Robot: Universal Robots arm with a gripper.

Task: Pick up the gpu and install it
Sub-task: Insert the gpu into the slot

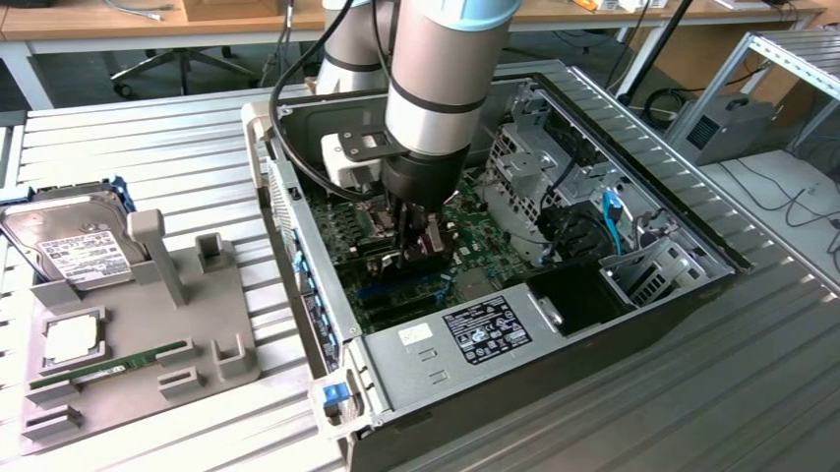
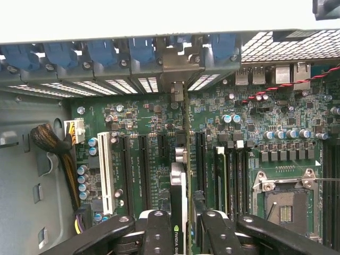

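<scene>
Inside the open computer case (image 1: 656, 285), the gpu (image 2: 179, 212) stands on edge above the motherboard (image 2: 154, 133), its metal bracket end reaching toward the row of rear slot covers (image 2: 127, 85). The end effector (image 2: 183, 234) is pinching the gpu between its black fingers (image 2: 159, 231), low over the expansion slots beside a white slot (image 2: 105, 172). On the surface (image 1: 157, 147) at the exterior view's left, a grey holder (image 1: 145, 324) carries a hard drive (image 1: 73, 246) and a memory stick (image 1: 112, 362).
</scene>
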